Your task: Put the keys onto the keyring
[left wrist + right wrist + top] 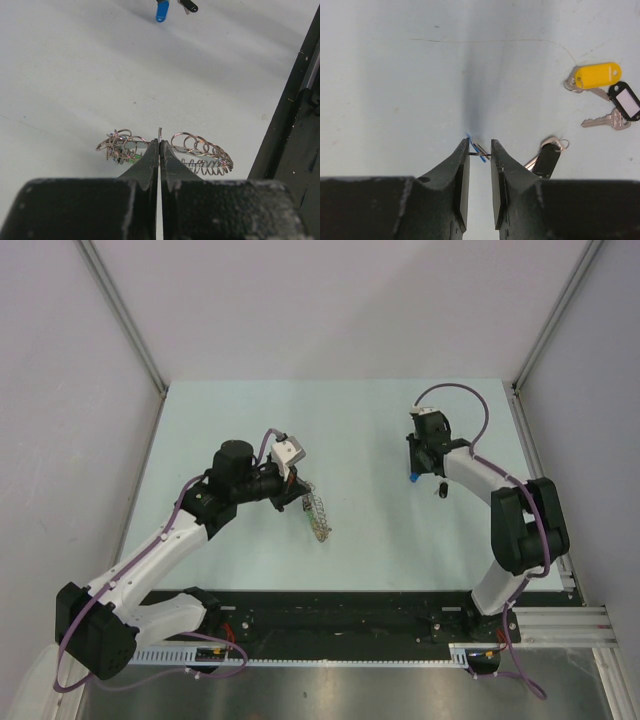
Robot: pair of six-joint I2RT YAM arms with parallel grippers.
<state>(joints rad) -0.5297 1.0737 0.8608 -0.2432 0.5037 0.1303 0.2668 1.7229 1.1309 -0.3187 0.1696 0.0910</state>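
Note:
My left gripper [303, 498] [160, 142] is shut on the band of the keyring [318, 517], a silver ring with a coil-like edge that spreads to both sides of the jaws in the left wrist view [202, 150]. Small rings and a green tag [131, 158] hang on its left part. My right gripper [415, 468] [480, 150] pinches the small ring of the blue-tagged key [412, 478] [479, 148] between its fingertips, just above the table. The blue-tagged key also shows far off in the left wrist view [161, 10].
On the table beside the right gripper lie a yellow-tagged key [597, 75], a black tag with a white label [626, 100], a bare silver key [602, 120] and another black-tagged key [547, 159] [441, 488]. The black base rail [295, 125] runs along the near edge.

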